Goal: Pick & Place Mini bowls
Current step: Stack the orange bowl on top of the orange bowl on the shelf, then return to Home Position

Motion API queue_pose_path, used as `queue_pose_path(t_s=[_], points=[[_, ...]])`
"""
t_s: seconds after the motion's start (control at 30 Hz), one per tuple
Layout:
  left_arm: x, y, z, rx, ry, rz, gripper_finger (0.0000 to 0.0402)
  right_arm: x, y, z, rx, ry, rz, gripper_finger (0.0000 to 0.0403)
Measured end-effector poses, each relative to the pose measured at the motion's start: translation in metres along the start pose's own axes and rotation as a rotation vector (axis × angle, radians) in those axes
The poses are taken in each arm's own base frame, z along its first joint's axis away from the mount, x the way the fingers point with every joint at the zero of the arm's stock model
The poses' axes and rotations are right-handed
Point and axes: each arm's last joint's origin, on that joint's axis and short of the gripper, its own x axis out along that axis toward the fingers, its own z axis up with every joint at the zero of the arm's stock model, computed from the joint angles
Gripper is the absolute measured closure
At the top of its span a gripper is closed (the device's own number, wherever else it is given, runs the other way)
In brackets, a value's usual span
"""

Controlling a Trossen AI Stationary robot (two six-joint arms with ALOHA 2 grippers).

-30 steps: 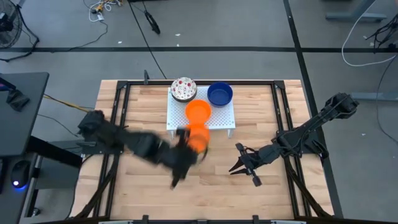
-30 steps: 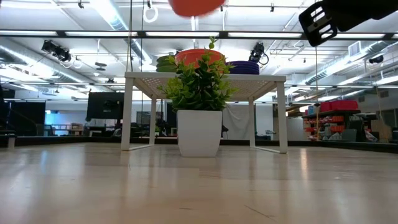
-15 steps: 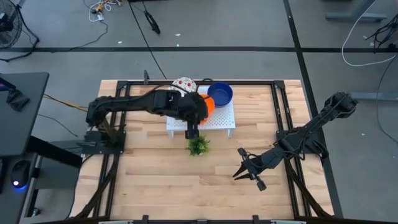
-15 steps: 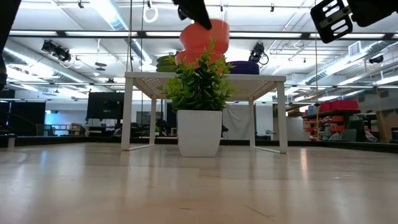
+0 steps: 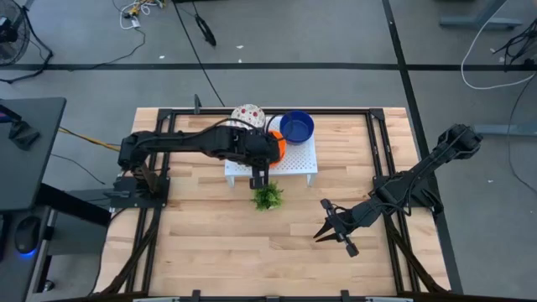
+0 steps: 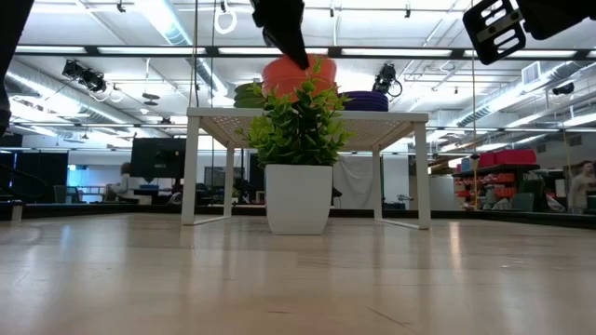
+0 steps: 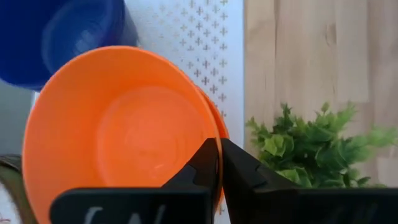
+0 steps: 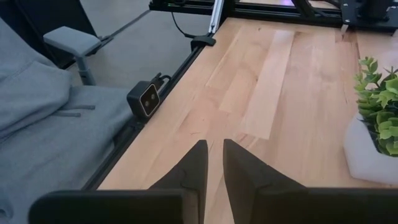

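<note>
My left gripper (image 5: 259, 170) is over the white perforated rack (image 5: 294, 161), shut on an orange mini bowl (image 7: 118, 137). That bowl sits tilted over another orange bowl (image 7: 221, 127) on the rack; it also shows in the low view (image 6: 296, 73). A blue bowl stack (image 5: 296, 126) and a white speckled bowl (image 5: 247, 117) rest on the rack's far part. My right gripper (image 5: 329, 228) hangs over the table's right half, open by a narrow gap (image 8: 214, 152) and empty. My left gripper pinches the orange bowl's rim (image 7: 210, 138) on its near side, one finger inside the bowl and one outside. The fingers come from above, slanting in from the table's left side. The bowl is tilted, directly above the orange bowl below; whether they touch, I cannot tell.
A small green plant in a white pot (image 5: 268, 197) stands on the table just in front of the rack, close under my left gripper. Bare wood lies to the near left and near right. A black frame (image 5: 394, 210) runs round the table.
My left gripper has carried the orange bowl from above the plant toward the table's far edge, over the rack, and then down. The bowl now sits lower and less tipped, over the orange bowl on the rack. The gripper has stayed shut on it.
</note>
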Motion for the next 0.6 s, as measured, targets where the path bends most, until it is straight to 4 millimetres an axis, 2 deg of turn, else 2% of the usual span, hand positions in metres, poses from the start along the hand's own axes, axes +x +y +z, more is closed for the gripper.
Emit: queue_pose_path(t_s=[0.1, 0.33, 0.43, 0.6], points=[[0.0046, -0.0013, -0.0048, 0.008, 0.033, -0.002, 0.0379, 0.0, -0.0001, 0.0001, 0.0, -0.001, 0.0, 0.0351], [0.0041, -0.001, -0.002, 0.007, 0.005, 0.0, 0.0369, 0.0, -0.0002, 0.0, 0.0, 0.0, -0.001, 0.0351], [0.0041, -0.0011, -0.002, 0.006, 0.005, -0.004, 0.034, 0.0, -0.0001, 0.0, 0.0, 0.0, 0.0, 0.0351], [0.0038, -0.001, -0.0019, 0.002, 0.005, -0.004, 0.0269, 0.0, -0.0002, 0.0, 0.0, 0.0, -0.001, 0.0351]])
